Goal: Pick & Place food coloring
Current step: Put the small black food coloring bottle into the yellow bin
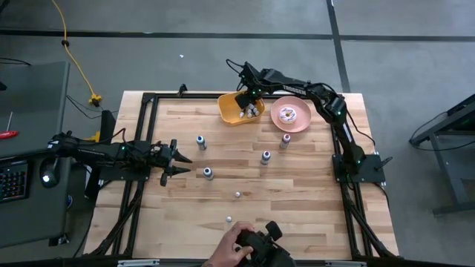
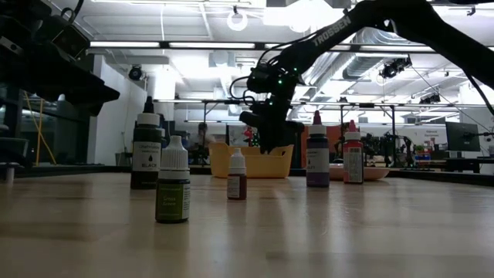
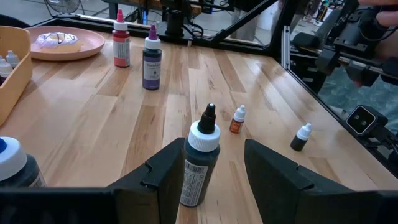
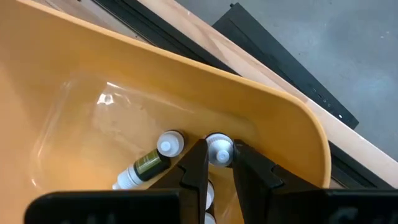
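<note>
The food coloring is a set of small dropper bottles. Several stand upright on the wooden table, among them a black one (image 1: 208, 173), a blue-capped one (image 1: 200, 141), a purple one (image 1: 266, 156) and a red one (image 1: 285, 141). More lie in the yellow bin (image 1: 231, 111) at the far edge, such as a green one (image 4: 149, 163). My right gripper (image 4: 219, 163) reaches down into the bin, shut on one small bottle. My left gripper (image 3: 211, 180) waits open at the table's left, level, with the black bottle (image 3: 200, 163) standing just beyond its fingers. My right gripper pinches the white cap (image 4: 219, 150) of a small bottle between its two fingertips. The fingers slant steeply down from above, inside the yellow bin near its far wall. They hide the bottle's body, so whether it rests on the bin floor cannot be told.
A pink plate with a doughnut (image 1: 291, 115) sits right of the bin. Two tiny bottles (image 1: 237, 194) (image 1: 229, 219) stand toward the near edge. A person's hand with a dark device (image 1: 249, 248) is at the near edge. Black frame rails border the table.
</note>
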Controlling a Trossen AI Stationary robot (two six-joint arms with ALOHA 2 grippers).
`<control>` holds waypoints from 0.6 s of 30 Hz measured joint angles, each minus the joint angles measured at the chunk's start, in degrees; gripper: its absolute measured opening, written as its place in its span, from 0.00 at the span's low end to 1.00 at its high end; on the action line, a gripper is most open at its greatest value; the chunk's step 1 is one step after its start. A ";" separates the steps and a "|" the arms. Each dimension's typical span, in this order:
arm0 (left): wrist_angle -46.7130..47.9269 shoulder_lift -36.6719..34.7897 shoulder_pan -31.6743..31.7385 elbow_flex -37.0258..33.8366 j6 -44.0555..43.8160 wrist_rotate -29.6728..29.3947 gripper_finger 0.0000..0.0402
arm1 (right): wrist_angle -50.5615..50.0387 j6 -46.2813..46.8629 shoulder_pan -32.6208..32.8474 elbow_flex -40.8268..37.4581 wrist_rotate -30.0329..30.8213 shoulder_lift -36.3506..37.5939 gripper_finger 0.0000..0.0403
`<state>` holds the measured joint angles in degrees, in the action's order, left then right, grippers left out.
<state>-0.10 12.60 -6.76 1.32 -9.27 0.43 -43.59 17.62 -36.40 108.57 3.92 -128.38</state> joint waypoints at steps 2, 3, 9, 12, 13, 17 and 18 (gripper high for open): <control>0.00 0.00 -0.01 0.01 -0.01 0.00 0.41 | 0.12 0.01 0.00 0.00 0.00 0.00 0.14; 0.00 0.00 0.00 0.00 0.01 0.00 0.41 | 0.29 0.01 0.00 0.00 0.00 0.00 0.14; 0.00 0.01 0.00 0.00 0.01 0.00 0.41 | 1.00 0.22 0.00 0.00 -0.97 -0.41 0.14; 0.00 0.00 -0.01 0.00 0.00 0.00 0.41 | 1.01 0.30 0.02 0.00 -1.57 -1.24 0.14; 0.00 0.02 0.00 0.02 0.01 0.00 0.41 | 1.01 0.32 0.02 0.00 -1.75 -1.50 0.14; 0.00 0.01 0.00 0.00 0.01 0.00 0.41 | 1.07 0.27 0.04 0.00 -1.84 -1.79 0.14; 0.00 0.01 -0.02 0.02 0.01 0.00 0.41 | 1.20 0.11 0.04 0.00 -1.83 -1.79 0.14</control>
<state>-0.10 12.61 -6.79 1.34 -9.26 0.43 -42.40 17.73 -36.36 108.57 2.10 -130.17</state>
